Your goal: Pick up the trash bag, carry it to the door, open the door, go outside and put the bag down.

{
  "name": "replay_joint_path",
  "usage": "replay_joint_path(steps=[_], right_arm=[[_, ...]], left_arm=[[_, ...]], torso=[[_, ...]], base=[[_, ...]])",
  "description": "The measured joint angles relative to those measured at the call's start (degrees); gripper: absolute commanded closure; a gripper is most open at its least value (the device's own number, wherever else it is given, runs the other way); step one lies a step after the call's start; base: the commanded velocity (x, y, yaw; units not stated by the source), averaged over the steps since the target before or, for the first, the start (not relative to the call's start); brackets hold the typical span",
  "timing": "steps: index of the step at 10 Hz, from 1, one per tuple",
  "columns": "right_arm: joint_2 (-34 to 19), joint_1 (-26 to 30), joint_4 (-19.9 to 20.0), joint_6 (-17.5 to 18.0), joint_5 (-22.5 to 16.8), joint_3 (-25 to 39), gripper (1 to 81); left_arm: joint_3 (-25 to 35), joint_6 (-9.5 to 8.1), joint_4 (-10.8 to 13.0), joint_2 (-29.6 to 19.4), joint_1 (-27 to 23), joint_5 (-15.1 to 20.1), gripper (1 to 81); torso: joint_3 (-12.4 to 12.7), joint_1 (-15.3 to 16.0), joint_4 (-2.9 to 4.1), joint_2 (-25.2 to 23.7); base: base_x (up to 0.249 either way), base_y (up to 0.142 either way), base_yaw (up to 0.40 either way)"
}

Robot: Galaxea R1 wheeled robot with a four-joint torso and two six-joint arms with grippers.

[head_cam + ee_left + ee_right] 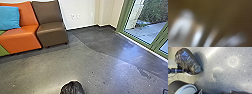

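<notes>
Probably light and floppy, the trash bag (186,62) sits before the right pincer; its slick, thin plastic wants gathering at the neck. Whether either pincer grips it, I cannot tell.

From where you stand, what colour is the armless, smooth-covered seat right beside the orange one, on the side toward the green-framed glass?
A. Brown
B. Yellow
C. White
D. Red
A: the brown armless seat stands beside the orange armless seat, on the side toward the green-framed glass.
</notes>
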Motion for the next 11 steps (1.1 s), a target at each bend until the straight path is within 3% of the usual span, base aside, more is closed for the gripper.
replay_joint_path(steps=[5, 9, 11], right_arm=[[0.0, 0.0, 0.0, 0.0, 0.0, 0.0, 1.0], [0.5, -1.0, 0.0, 0.0, 0.3, -1.3, 1.0], [1.1, -1.8, -0.1, 0.0, 0.5, -1.6, 1.0]], left_arm=[[0.0, 0.02, 0.6, 0.0, 0.5, -1.0, 81.1], [-0.2, -0.18, 3.3, 0.5, 1.9, -2.7, 81.1], [-0.2, -0.18, 3.7, 0.4, 3.1, -2.1, 81.1]], torso=[[0.0, -0.2, 0.0, 0.3], [0.2, -4.4, 0.0, 7.0], [2.7, -6.5, 0.0, 10.4]], base=[[0.0, 0.0, 0.0], [0.0, 0.0, 0.0], [0.0, 0.0, 0.0]])
